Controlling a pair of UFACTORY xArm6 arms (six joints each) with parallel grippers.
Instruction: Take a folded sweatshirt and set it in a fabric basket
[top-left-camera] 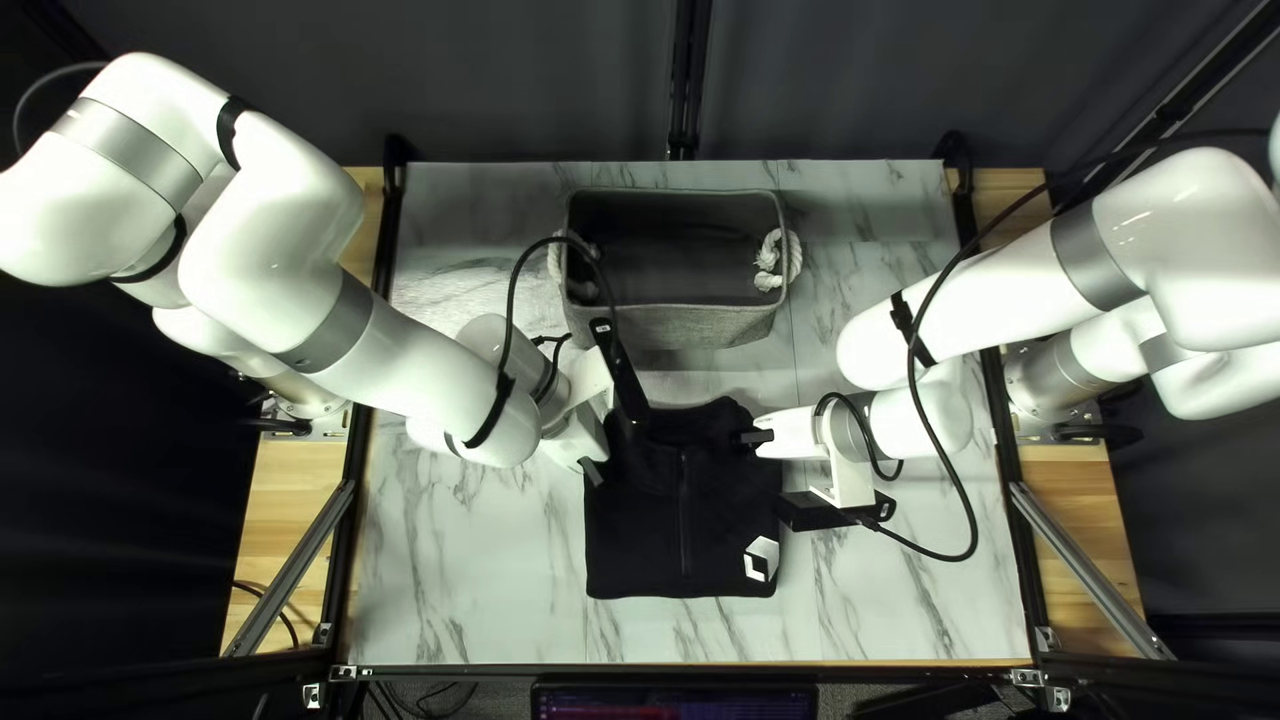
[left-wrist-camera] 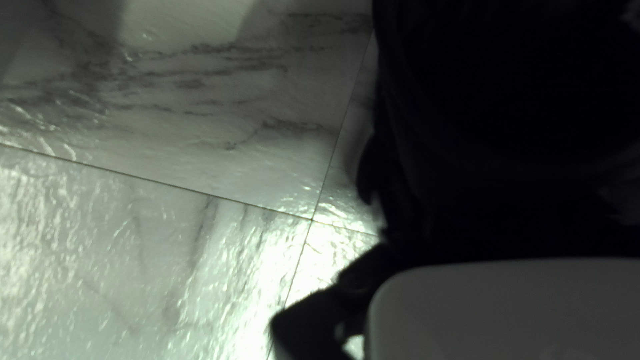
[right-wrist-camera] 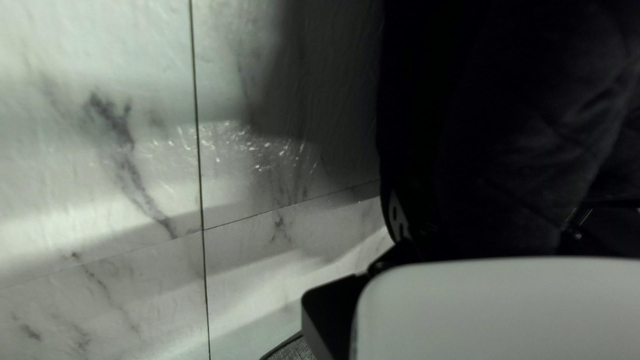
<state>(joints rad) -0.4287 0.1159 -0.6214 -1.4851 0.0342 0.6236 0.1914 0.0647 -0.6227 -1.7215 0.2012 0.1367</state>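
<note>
Reach in over the table (top-left-camera: 480, 587) with both arms, from its left and right edges. Have the folded black sweatshirt (top-left-camera: 634, 534) between the two grippers, just on the near side of the basket (top-left-camera: 680, 324) and outside it. Cannot tell whether to call it resting on the table or slightly raised. See its collar end toward the basket, its zipper (top-left-camera: 686, 514) running down the middle toward the near edge, and a white logo (top-left-camera: 760, 560) at its near right corner.

Hold the left gripper (top-left-camera: 600, 460) at the sweatshirt's left side, toward the collar end. Cannot tell if released, clenched or grasping cloth; in the left wrist view, see only dark fabric beside it, with bright marbled table next to that. Hold the right gripper (top-left-camera: 759, 436) at the opposite side, also toward the collar end. Cannot tell its grip either, with dark cloth close by in the right wrist view.

Find the grey basket upright on the far part of the table, mouth up, with a rope handle (top-left-camera: 780, 260) at its right end. Trail a black cable (top-left-camera: 512, 300) from the left arm across the basket's left end.
</note>
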